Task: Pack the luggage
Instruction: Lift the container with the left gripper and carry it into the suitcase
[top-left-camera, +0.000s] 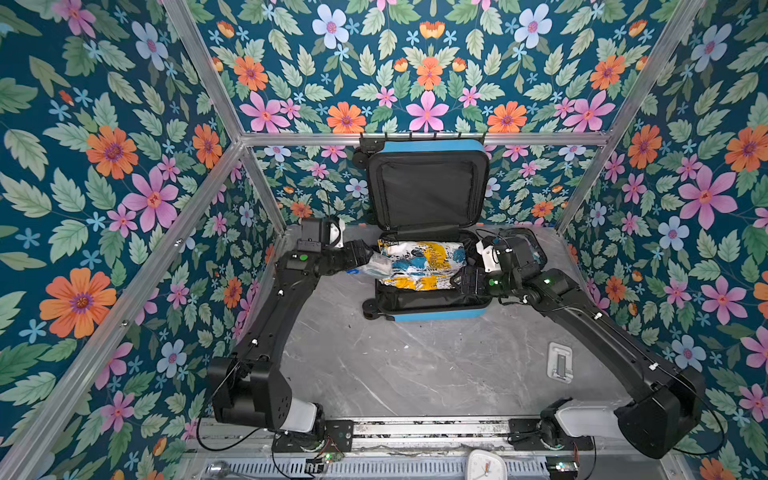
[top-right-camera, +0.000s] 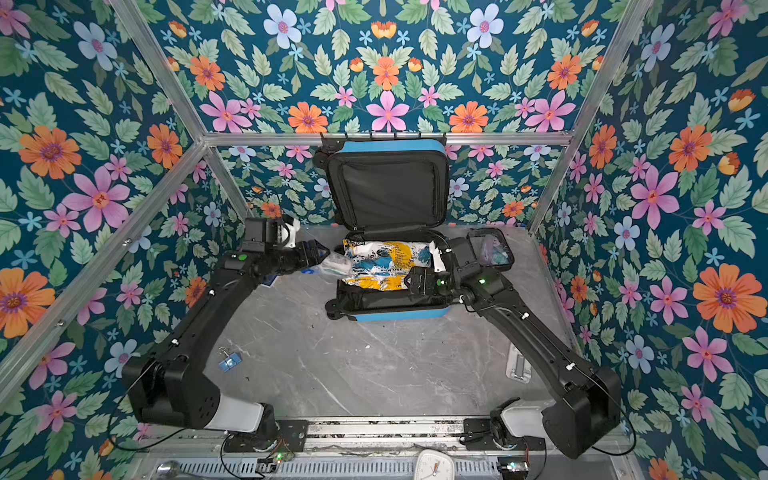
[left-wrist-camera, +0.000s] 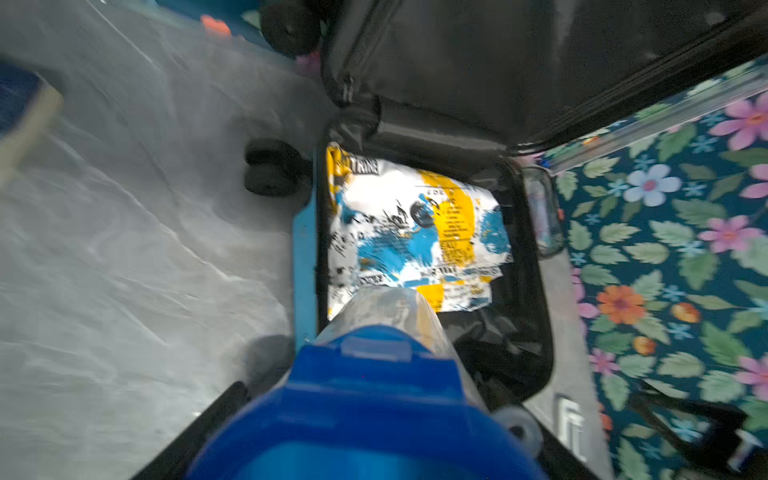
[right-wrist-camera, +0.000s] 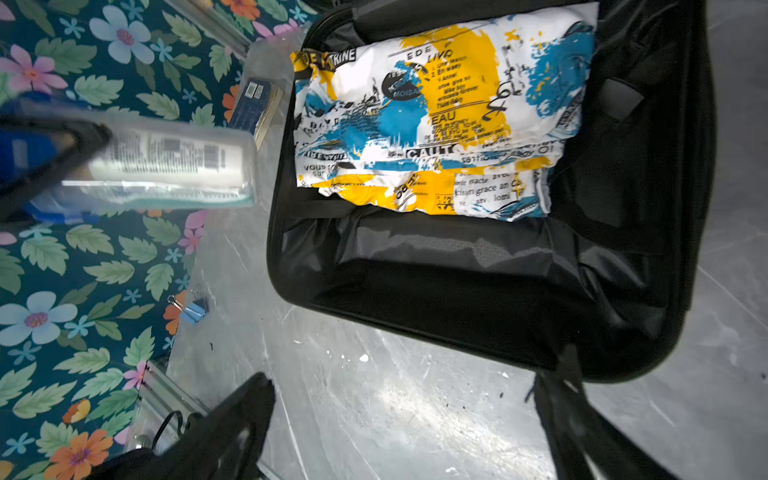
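Open bright-blue hard-shell luggage (top-left-camera: 440, 314) looks rigid, slick, so best gripped at lid rim; left gripper (top-left-camera: 366, 254) jaws pinch clear plastic toiletry pouch (top-left-camera: 379, 266); right gripper (right-wrist-camera: 405, 384) jaws spread wide, empty.

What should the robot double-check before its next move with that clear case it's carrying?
1. Lid of the luggage open: ok.
2. Grip of the left end effector on the clear case: ok.
3. Case fully over the opening: not ok, it is at the left rim.
4. Bare lining free beside the printed cloth: ok.
5. The right end effector open and empty: ok.
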